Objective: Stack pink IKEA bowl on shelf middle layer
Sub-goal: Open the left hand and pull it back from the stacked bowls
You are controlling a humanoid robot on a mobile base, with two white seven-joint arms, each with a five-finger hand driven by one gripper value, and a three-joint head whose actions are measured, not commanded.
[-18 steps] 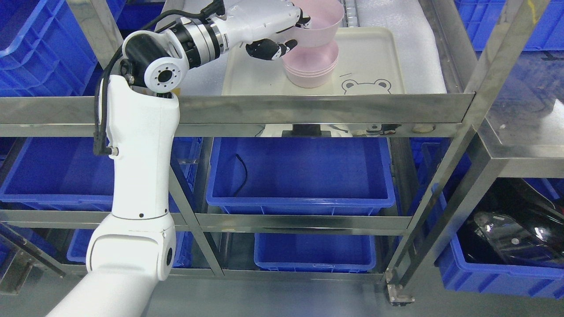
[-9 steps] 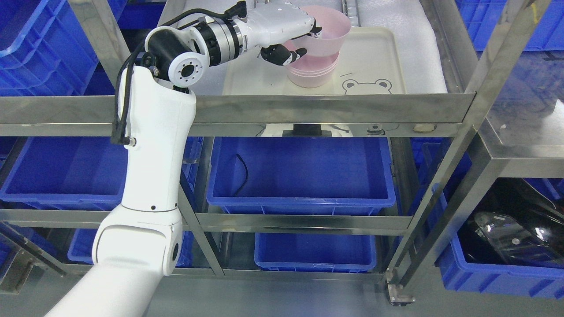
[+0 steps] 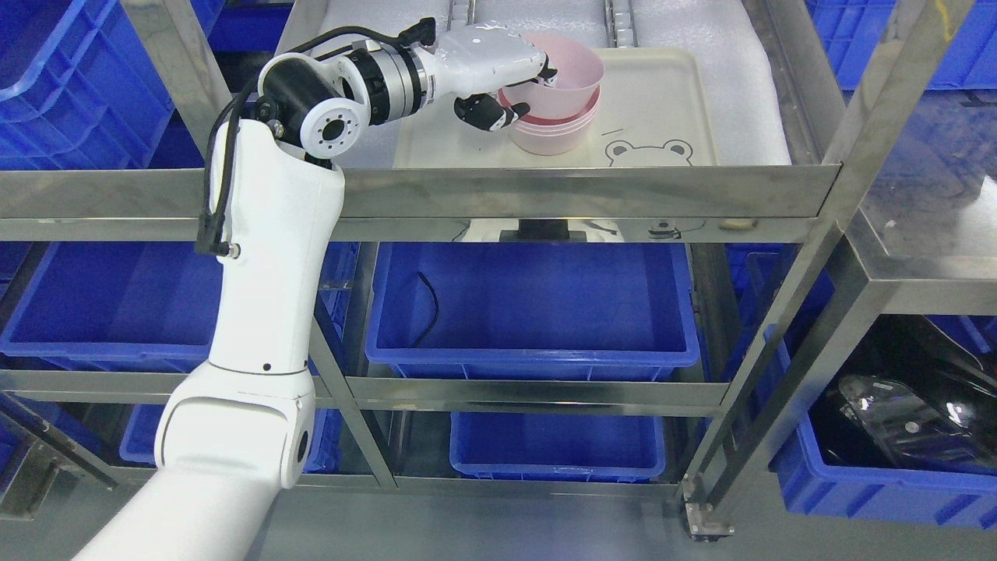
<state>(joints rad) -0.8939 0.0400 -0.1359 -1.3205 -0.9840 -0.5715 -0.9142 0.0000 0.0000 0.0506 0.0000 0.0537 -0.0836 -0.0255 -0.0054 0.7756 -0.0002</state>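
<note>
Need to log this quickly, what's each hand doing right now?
Left hand: shut on the pink plastic bowl, over the pink bowl stack.
Right hand: not in view.

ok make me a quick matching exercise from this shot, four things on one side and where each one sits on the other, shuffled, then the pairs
Things:
1. top pink bowl
2. bowl stack
3. cream tray
4. black cable

Places:
A. on the white foam shelf liner
B. in the left hand, over the stack
C. inside the middle blue bin
D. on the tray, left of the bear face

Pairs: 1-B, 2-D, 3-A, 4-C
</note>
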